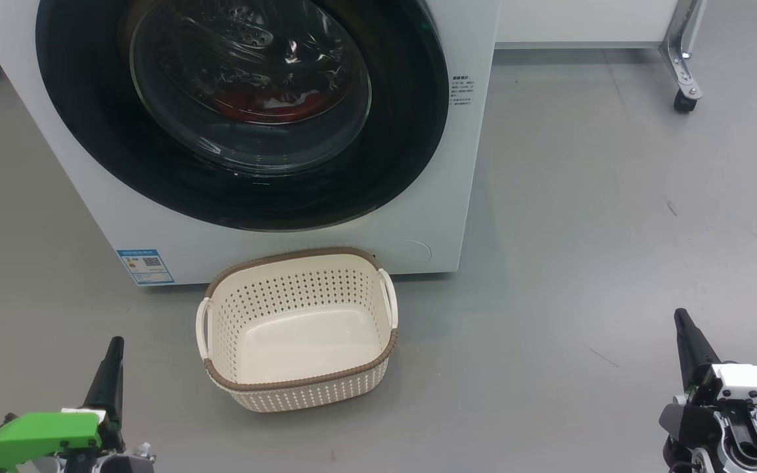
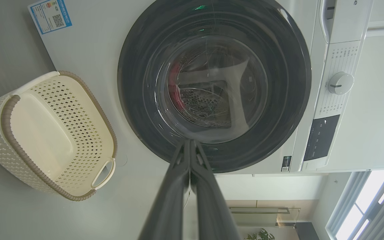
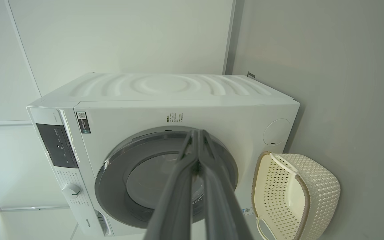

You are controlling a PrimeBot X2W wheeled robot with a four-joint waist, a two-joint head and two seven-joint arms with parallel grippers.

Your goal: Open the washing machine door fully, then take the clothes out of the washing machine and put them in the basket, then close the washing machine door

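Washing machine [image 1: 89,217]: big white front-loader, far centre-left of the scene, standing on the grey floor [image 1: 582,230]. Washing machine door [image 1: 411,131]: round, with a wide glossy black rim and a bulging clear glass bowl in the middle, sitting closed flush against the front. Basket [image 1: 306,394]: cream plastic with perforated sides, a brown woven-look rim and white side handles. It's upright on the floor, just in front of the machine's lower edge, below the door; can't tell if they touch. Left gripper [image 1: 114,355]: near left, fingers pressed together, nothing held, well clear of the basket. Right gripper [image 1: 684,328]: near right, fingers also together with nothing between them, over bare floor. Clothes [image 1: 260,105]: a red patch with a bit of white, seen through the glass, lying low inside the drum. Blue label [image 1: 145,266]: on the machine's lower left front corner.
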